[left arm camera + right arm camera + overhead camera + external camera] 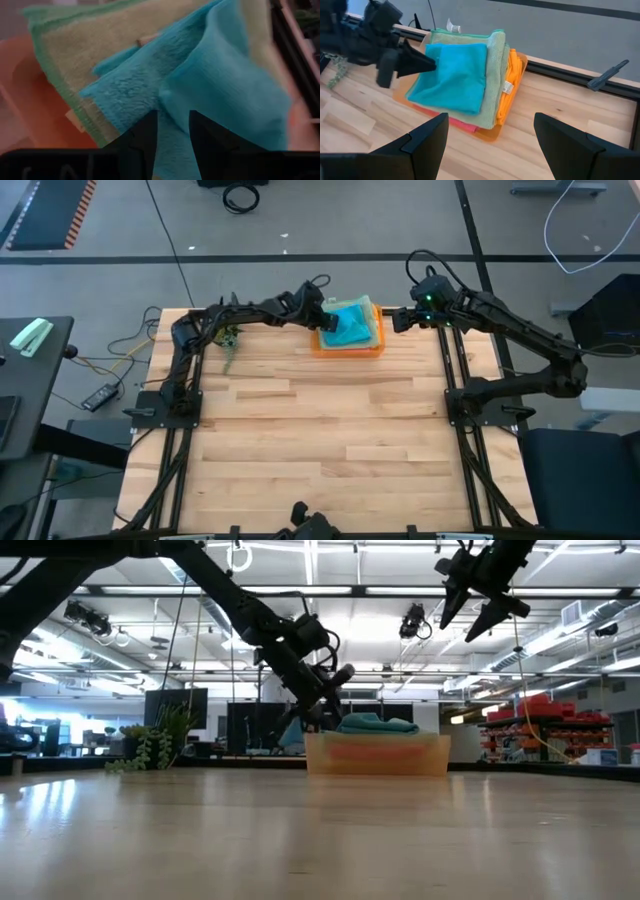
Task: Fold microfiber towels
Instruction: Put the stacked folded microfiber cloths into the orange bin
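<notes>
A stack of microfiber towels lies in a translucent orange bin (347,353) at the middle of the table's far edge. A teal towel (452,75) is on top. Under it lie a sage green one (492,85), an orange one (512,75) and a pink one (455,122). My left gripper (432,62) is at the stack's left side, part open just over the teal towel. My right gripper (398,320) hangs open, high above the table to the right of the bin, with nothing between its fingers. My left gripper is at the teal towel's left edge (172,125), its two fingers a little apart. Whether there is any of the cloth between them, one layer or several, I cannot tell. The fingers (145,137) slant down from the table's left. The towel rests on the stack, its cloth rumpled up beside the fingers.
A small green plant (228,340) lies at the table's far left, near the left arm. The bin (375,755) stands on the wooden table (320,440), whose middle and near part show bare wood. The arms' bases stand at both sides.
</notes>
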Available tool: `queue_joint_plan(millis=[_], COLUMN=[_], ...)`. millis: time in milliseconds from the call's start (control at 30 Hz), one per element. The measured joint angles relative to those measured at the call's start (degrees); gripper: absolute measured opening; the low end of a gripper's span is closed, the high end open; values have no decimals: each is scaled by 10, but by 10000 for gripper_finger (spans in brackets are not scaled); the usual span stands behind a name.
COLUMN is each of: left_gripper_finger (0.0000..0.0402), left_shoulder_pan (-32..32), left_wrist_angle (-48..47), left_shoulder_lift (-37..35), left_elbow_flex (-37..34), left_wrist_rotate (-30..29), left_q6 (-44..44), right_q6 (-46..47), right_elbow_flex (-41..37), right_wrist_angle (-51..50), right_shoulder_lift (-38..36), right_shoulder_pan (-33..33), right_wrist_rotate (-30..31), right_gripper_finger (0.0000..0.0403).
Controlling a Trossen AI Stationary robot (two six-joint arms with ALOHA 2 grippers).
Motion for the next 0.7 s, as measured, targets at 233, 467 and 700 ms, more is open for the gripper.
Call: queue_joint_plan(millis=[233,467,700], left_gripper_finger=[118,114,112], left_shoulder_pan=[5,6,7], left_wrist_angle=[5,23,36], left_shoulder_lift=[5,17,28], left_elbow_flex=[5,4,4], left_wrist_rotate=[-26,-23,-10], left_q6=[-3,0,5], right_q6=[5,5,5], right_elbow_flex=[0,0,0], right_wrist_angle=[0,0,0], right_shoulder_lift=[0,0,0], right_shoulder_pan=[4,4,4], right_wrist_rotate=[0,0,0], right_gripper_finger=[300,300,300])
